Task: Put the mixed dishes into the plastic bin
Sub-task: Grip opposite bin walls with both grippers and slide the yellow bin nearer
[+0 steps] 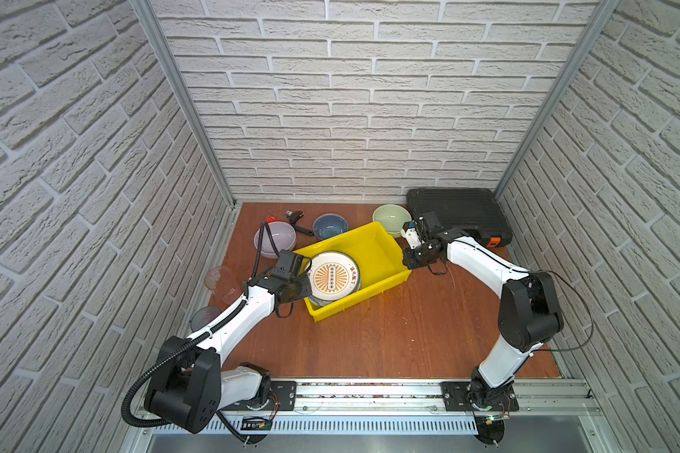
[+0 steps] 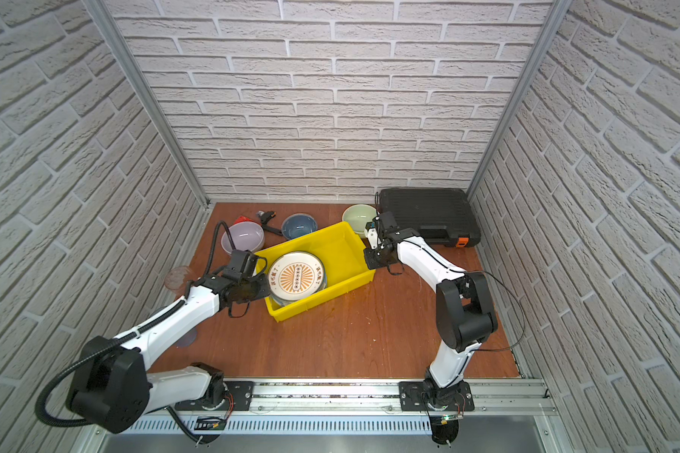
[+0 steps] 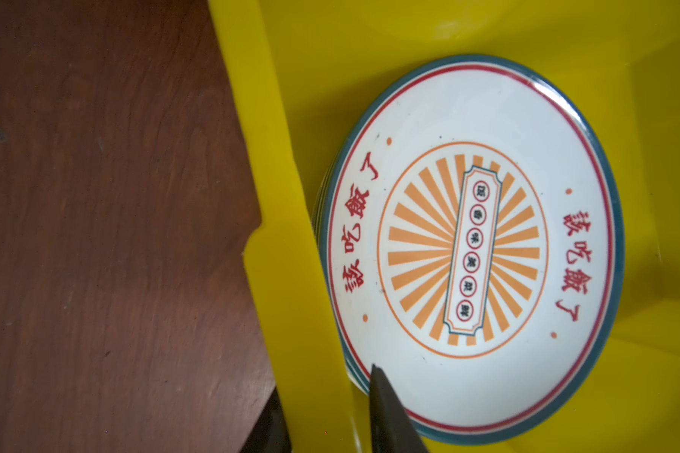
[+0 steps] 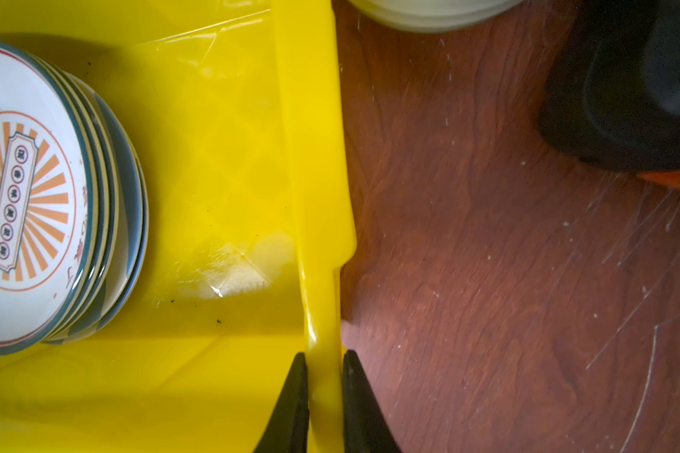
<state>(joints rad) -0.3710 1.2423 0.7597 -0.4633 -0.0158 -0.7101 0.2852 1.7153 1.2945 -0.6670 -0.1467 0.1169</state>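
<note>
Yellow plastic bin [image 1: 373,251] sits askew on the table [image 1: 409,333], with the right gripper [image 4: 324,362] clamped on its end rim, one finger inside and one outside. The left gripper [image 3: 324,379] straddles the opposite rim, jaws narrowly apart; whether they press it I cannot tell. A stack of white printed plates [image 1: 332,276] lies inside at that end, while the lilac bowl [image 1: 274,239], dark-blue bowl [image 1: 330,226] and pale-green bowl [image 1: 391,219] stand outside, behind the bin.

Left arm [image 1: 248,310], right arm [image 1: 476,255]: white shells, black joints; corrugated black conduit [image 1: 134,392] on left; right gripper [image 4: 324,353] black.
</note>
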